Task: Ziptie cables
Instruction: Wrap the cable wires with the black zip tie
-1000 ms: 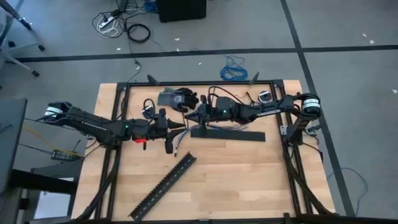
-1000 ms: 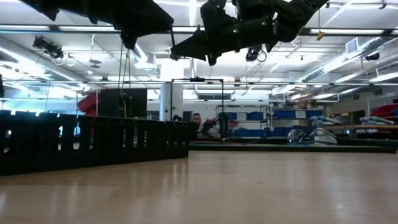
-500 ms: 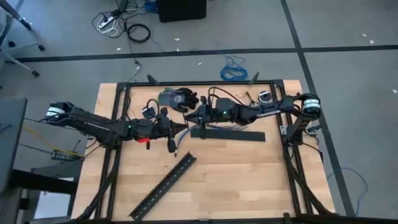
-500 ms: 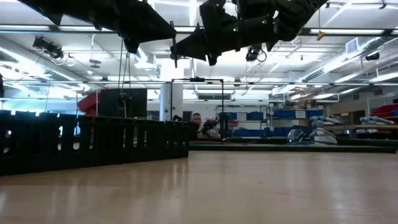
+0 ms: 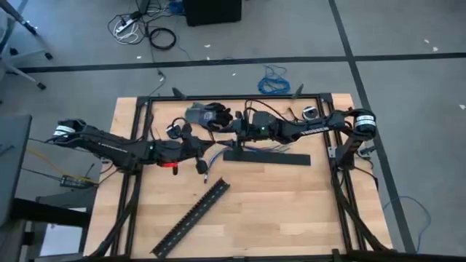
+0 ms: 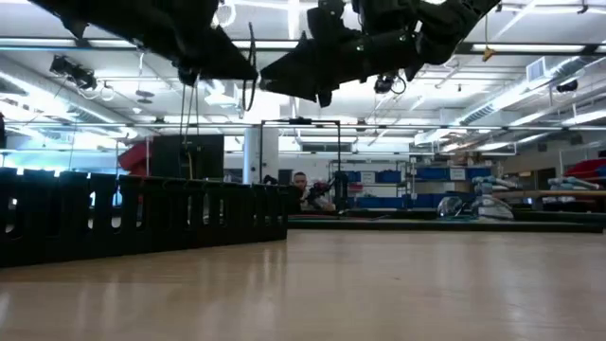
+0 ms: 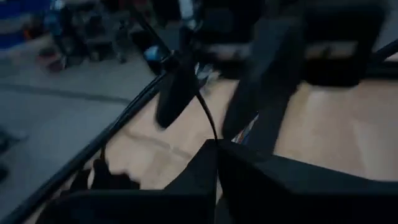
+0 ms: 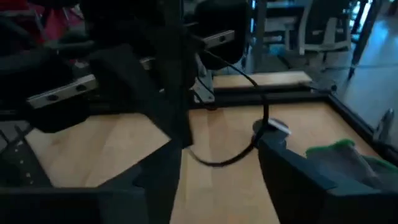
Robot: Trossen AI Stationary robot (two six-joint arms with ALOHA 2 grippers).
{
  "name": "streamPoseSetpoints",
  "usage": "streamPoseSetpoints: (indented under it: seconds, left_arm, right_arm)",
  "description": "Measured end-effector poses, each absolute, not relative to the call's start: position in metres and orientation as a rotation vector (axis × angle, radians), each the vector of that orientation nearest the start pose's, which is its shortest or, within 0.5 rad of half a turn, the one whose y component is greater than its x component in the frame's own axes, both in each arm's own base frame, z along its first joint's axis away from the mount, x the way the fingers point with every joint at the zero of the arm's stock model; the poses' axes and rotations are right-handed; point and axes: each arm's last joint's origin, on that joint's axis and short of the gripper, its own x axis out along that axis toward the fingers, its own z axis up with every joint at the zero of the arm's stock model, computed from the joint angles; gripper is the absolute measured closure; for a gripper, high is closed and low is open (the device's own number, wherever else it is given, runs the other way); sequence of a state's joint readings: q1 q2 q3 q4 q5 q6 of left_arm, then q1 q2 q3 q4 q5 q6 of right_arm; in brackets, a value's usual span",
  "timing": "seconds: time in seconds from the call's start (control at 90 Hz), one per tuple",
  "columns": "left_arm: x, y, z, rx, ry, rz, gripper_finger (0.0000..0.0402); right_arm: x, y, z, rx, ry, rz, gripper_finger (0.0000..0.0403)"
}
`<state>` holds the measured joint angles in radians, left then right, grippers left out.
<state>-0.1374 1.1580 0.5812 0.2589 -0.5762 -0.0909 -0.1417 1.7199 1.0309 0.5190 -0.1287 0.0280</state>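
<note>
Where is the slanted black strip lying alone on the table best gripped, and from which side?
Probably near the middle of the black strip, from straight above, with the fingers across its narrow width. It lies flat, long and thin, so its two long edges offer the hold.

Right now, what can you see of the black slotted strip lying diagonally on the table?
The black slotted strip is a long, narrow, rigid-looking piece with a row of slots or teeth along it. It lies flat and diagonal on the wooden table, nearer the front edge than both arms. Nothing touches it but the table. A second, similar strip lies farther back, clear of it.
</note>
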Motion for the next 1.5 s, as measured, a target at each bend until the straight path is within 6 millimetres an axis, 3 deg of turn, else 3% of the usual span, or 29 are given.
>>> streamPoseSetpoints:
  seconds: [0.256, 0.5, 0.644, 0.844, 1.067, 1.289, 1.389, 1.5]
  left_arm:
    - [0.22, -0.02, 0.197, -0.119, 0.388, 0.48, 0.0401]
    - [0.18, -0.023, 0.167, -0.336, 0.246, 0.434, 0.0401]
    - [0.166, -0.028, 0.154, -0.408, 0.2, 0.385, 0.0401]
    - [0.165, -0.029, 0.153, -0.408, 0.199, 0.382, 0.0401]
    - [0.166, -0.03, 0.154, -0.392, 0.196, 0.378, 0.0401]
    - [0.165, -0.029, 0.153, -0.387, 0.204, 0.381, 0.0401]
    - [0.166, -0.029, 0.153, -0.385, 0.201, 0.384, 0.0401]
    - [0.166, -0.029, 0.153, -0.385, 0.201, 0.383, 0.0401]
  right_arm:
    - [0.373, -0.047, 0.211, 0.036, 0.427, -0.049, 0.0171]
    - [0.377, -0.048, 0.202, -0.026, 0.449, -0.049, 0.0179]
    - [0.383, -0.049, 0.176, -0.074, 0.507, 0.021, 0.0185]
    - [0.398, -0.061, 0.133, -0.095, 0.566, 0.012, 0.0187]
    - [0.425, -0.074, 0.116, -0.103, 0.603, 0.01, 0.0188]
    - [0.43, -0.07, 0.11, -0.117, 0.702, 0.036, 0.019]
    - [0.429, -0.07, 0.108, -0.072, 0.717, 0.015, 0.0219]
    - [0.428, -0.071, 0.108, -0.05, 0.726, 0.006, 0.0325]
